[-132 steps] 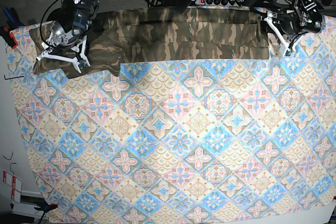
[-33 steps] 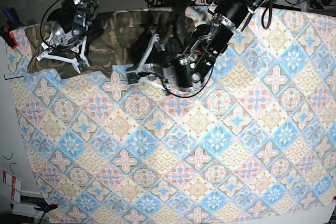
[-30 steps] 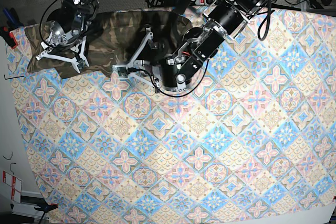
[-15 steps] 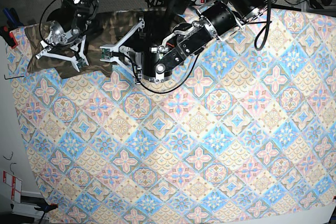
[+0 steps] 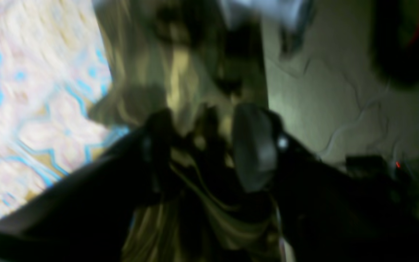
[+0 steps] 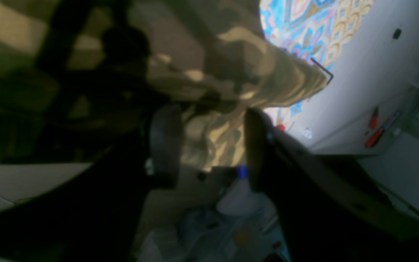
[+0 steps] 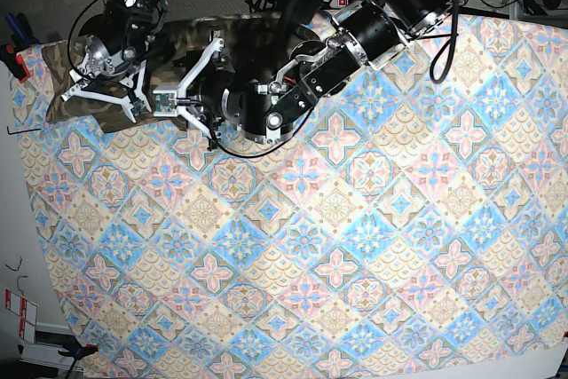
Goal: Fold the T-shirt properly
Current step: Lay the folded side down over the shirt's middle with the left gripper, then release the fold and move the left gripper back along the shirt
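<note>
Base view: T-shirt [image 7: 182,46] now bunched at far-left corner of table, on tablecloth [image 7: 355,237]. Earlier stretched as a long band along far edge; right-hand end since hauled across by left gripper [image 7: 206,86] and laid at about the middle of the cloth. Far edge to the right now bare of camouflage. Reads as the crosswise fold just delivered.

Left gripper: raised above the doubled cloth, near middle of the pile. Pads [image 5: 255,145] apart in left wrist view, camouflage folds lying slack in the gap. Clamped tight a few seconds ago, now closing again. Picture badly smeared; no certainty that cloth is fully free.

Right gripper [image 7: 99,104]: unmoved on left-hand end, at table's left edge. Pads [image 6: 164,145] apart, a wad of cloth filling the space between, hanging past the edge. Pinched or merely straddled: cannot tell.

Cloth itself: olive, brown, tan blotches. Soft, rumpled, layers uneven, lower edge ragged rather than square. Collar not made out. Fold likely needs smoothing before counting as proper.
</note>
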`<state>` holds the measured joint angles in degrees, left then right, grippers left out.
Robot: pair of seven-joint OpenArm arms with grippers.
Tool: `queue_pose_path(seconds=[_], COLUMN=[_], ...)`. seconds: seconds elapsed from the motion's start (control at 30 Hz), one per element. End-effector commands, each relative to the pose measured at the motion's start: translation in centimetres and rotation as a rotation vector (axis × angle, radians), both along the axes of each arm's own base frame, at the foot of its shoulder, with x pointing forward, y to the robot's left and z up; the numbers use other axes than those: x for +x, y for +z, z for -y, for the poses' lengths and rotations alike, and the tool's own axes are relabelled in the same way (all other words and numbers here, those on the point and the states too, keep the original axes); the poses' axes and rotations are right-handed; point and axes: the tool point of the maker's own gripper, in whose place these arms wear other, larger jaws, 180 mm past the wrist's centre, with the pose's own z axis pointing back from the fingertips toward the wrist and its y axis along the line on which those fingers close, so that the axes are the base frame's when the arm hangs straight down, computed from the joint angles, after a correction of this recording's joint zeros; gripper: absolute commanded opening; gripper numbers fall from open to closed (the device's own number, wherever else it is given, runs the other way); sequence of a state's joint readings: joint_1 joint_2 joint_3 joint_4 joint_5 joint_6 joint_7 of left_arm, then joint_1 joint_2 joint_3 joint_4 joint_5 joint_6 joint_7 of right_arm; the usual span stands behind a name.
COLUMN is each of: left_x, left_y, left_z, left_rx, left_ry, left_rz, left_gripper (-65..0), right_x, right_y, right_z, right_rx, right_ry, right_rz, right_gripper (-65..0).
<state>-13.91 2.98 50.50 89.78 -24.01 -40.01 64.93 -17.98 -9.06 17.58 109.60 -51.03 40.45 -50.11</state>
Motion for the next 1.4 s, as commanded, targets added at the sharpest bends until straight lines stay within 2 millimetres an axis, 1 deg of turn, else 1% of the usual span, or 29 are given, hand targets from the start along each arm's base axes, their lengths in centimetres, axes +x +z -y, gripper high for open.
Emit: queue_pose_path(seconds=[0.0,0.07,0.13,0.17,0.23,0.27,0.3,0.37,0.4,0.43,0.47,0.53,0.63,0.7,0.77,0.8,0.83,0.93,1.0,1.07,1.2,1.3,1.37], left_x=[1.4,3.4,6.6,8.0,9.8,10.7,11.2,11.2,10.8,10.0,9.4,7.3,5.0,3.6,2.7,2.4,2.4,1.9,1.9,1.9,1.6,0.8,0.0], left_y=[2.3,2.6,3.7,3.6,3.5,3.7,3.6,2.8,2.1,1.0,0.2,-1.7,-3.2,-4.3,-4.8,-4.8,-4.7,-4.4,-4.0,-3.7,-3.7,-5.0,-6.5], left_z=[0.9,-0.1,-2.1,-4.2,-8.4,-10.6,-12.5,-15.8,-17.1,-17.9,-18.5,-19.5,-19.7,-20.3,-21.0,-21.3,-21.7,-23.3,-24.7,-25.7,-25.8,-25.6,-25.4], left_rx=[-0.076,-0.1,-0.14,-0.141,-0.127,-0.111,-0.087,-0.023,0.011,0.048,0.073,0.125,0.155,0.198,0.207,0.19,0.171,0.123,0.067,0.024,0.017,0.013,-0.007], left_ry=[0.032,0.118,0.247,0.324,0.444,0.502,0.548,0.613,0.63,0.634,0.634,0.626,0.62,0.625,0.655,0.679,0.705,0.771,0.846,0.893,0.892,0.899,0.91], left_rz=[0.015,-0.004,0.003,0.007,0.028,0.05,0.063,0.07,0.063,0.042,0.028,-0.017,-0.079,-0.125,-0.165,-0.191,-0.212,-0.292,-0.332,-0.36,-0.373,-0.445,-0.546], left_gripper=[-42.9,-46.8,-51.6,-55.0,-62.6,-65.0,-65.0,-65.0,-65.0,-65.0,-65.0,-65.0,-65.0,-65.0,-65.0,-63.7,-60.5,-42.5,-34.5,-33.8,-34.1,-34.0,-34.0], right_x=[0.3,0.3,0.3,0.3,0.3,0.3,0.3,0.4,0.5,0.5,0.5,0.5,0.5,0.5,0.5,0.5,0.6,0.5,0.5,0.5,0.5,0.5,0.6], right_y=[0.7,0.7,0.7,0.7,0.7,0.7,0.7,0.7,0.7,0.7,0.7,0.8,0.8,0.8,0.8,0.8,0.8,0.8,0.8,0.7,0.7,0.7,0.7], right_z=[0.4,0.4,0.4,0.4,0.4,0.4,0.4,0.4,0.4,0.4,0.4,0.4,0.4,0.4,0.4,0.4,0.4,0.4,0.4,0.4,0.4,0.4,0.4], right_rx=[-0.021,-0.022,-0.024,-0.024,-0.022,-0.021,-0.021,-0.021,-0.021,-0.021,-0.021,-0.02,-0.021,-0.024,-0.024,-0.024,-0.02,-0.023,-0.023,-0.023,-0.022,-0.022,-0.021], right_ry=[-0.004,-0.004,-0.004,-0.004,-0.004,-0.004,-0.004,-0.004,-0.004,-0.004,-0.004,-0.004,-0.004,-0.004,-0.004,-0.004,-0.003,-0.003,-0.003,-0.003,-0.002,-0.002,-0.001], right_rz=[0.02,0.019,0.019,0.019,0.019,0.02,0.02,0.021,0.023,0.023,0.023,0.025,0.024,0.023,0.023,0.023,0.026,0.024,0.024,0.023,0.024,0.024,0.025], right_gripper=[-38.4,-38.4,-38.4,-38.5,-38.5,-38.5,-38.5,-38.5,-38.5,-38.5,-38.5,-38.5,-38.5,-38.4,-38.4,-38.4,-38.4,-38.4,-38.4,-38.4,-38.4,-38.4,-38.4])
